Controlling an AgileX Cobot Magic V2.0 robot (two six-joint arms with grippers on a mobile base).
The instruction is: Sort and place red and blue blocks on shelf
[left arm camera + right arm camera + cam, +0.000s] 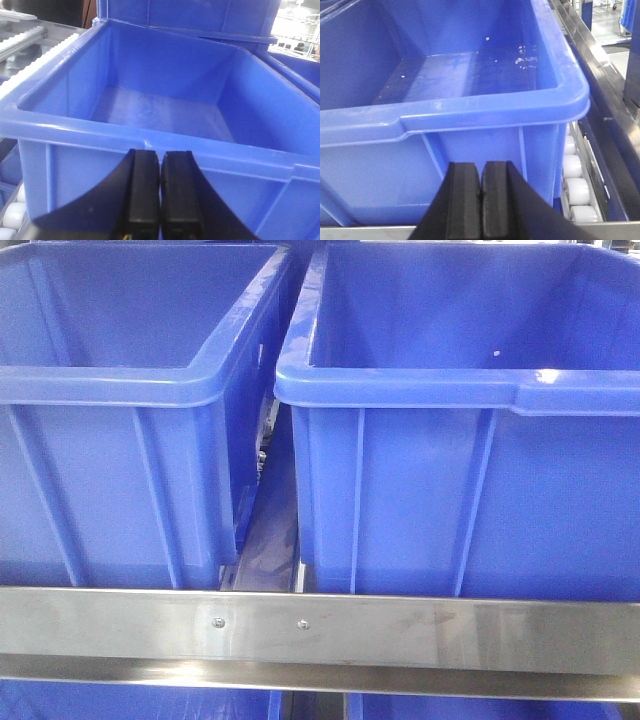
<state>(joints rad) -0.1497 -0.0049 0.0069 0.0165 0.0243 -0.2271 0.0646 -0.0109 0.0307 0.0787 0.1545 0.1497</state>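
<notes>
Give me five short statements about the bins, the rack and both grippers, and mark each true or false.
1. Two blue bins, left bin and right bin, sit side by side behind the steel rail. True.
2. The left gripper is wide open. False: its fingers are closed together.
3. The right gripper holds a red block. False: closed, nothing visible between its fingers.
4. White rollers show beside the right bin. True.
5. The rail has no screws. False: two screws.
</notes>
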